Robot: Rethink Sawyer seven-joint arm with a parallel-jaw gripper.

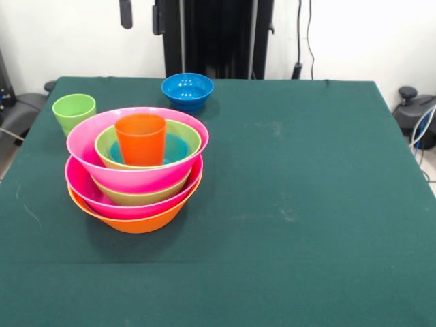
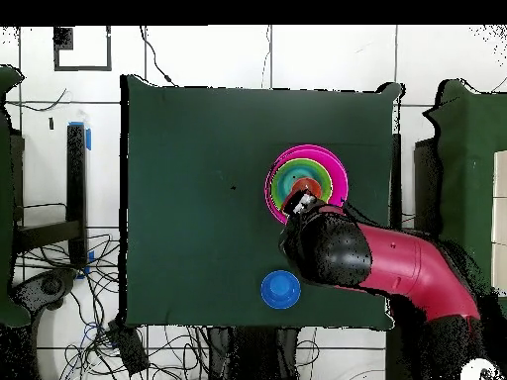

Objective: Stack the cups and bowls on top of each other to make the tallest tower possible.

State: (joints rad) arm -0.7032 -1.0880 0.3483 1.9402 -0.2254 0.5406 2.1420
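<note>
Two loose pieces remain | green cup (image 1: 73,112) and blue bowl (image 1: 187,90) are set apart from tower (image 1: 137,170) | orange cup (image 1: 141,139) upright, seemingly directly beneath gripper (image 2: 300,206) | jaw spread cannot be told.

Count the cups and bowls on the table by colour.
Orange: 2 (orange bowl, orange cup)
Pink: 2 (upper pink bowl, lower pink bowl)
Green: 3 (upper green bowl, lower green bowl, green cup)
Blue: 2 (light blue bowl, dark blue bowl)
Total: 9

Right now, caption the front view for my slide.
Orange cup tops the bowl tower; green cup and blue bowl wait behind it.
</note>
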